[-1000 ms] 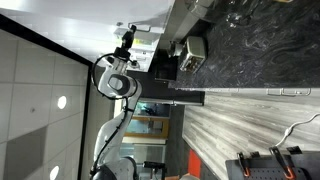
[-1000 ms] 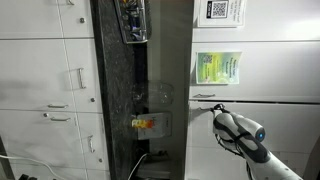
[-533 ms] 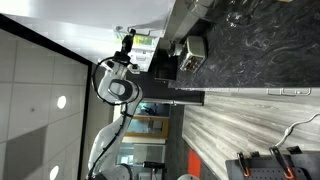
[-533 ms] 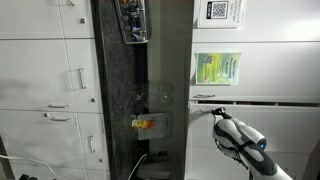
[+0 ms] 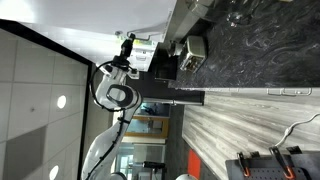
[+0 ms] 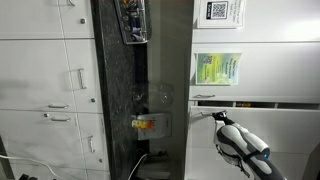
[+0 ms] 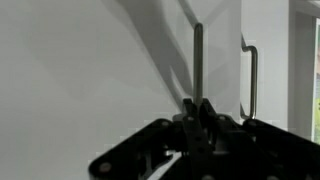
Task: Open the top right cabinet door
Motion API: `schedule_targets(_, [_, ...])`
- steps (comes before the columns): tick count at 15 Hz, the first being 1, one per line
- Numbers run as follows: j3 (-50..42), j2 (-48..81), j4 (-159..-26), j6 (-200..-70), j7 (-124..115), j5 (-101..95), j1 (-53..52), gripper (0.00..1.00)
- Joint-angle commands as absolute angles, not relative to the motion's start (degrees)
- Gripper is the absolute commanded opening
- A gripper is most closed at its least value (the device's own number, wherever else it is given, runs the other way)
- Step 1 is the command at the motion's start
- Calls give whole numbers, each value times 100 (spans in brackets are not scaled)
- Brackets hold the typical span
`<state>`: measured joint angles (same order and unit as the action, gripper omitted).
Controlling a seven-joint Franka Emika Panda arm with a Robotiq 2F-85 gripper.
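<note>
- Gripper (image 7: 197, 110): dark, lower centre of the wrist view; jaws drawn together on the near end of a slim bar, one finger on each side, no gap seen between finger and bar; judged clamped on it
- Bar handle (image 7: 197, 60): silver, thin; rises straight up the frame from the jaws to upper centre; its long axis runs top to bottom in the frame, crosswise to the line on which the jaws close
- Top right cabinet door (image 7: 90, 70): plain light grey-white panel, fills the left and centre of the wrist view; lies straight ahead of the jaws, just behind the bar
- Neighbouring handle (image 7: 251, 80): like bar at the right of the frame, parallel to the first, apart from the fingers
- Relation for the coming move: bar sits between the jaws with the panel face beyond it, so the pull should likely go back from that face, along the gripper's own axis; hinge side cannot be told
- Arm (image 6: 245, 150): white, lower right of an exterior view, its tip against the white panels right of centre
- Green notice (image 6: 217, 68): on a panel above the arm's tip in that frame
- Dark marbled surface (image 6: 120, 100): upright band left of centre, well apart from the arm
</note>
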<state>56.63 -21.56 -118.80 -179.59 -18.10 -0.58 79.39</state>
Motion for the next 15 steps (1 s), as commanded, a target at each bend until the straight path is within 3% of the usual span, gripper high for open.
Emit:
schedule_targets(1, [4846, -2659, -12427, -18101, -1654, -33, 7885, 3])
schedule_targets(15, [3849, -3256, -13210, -18174, -1657, -205, 7042, 3])
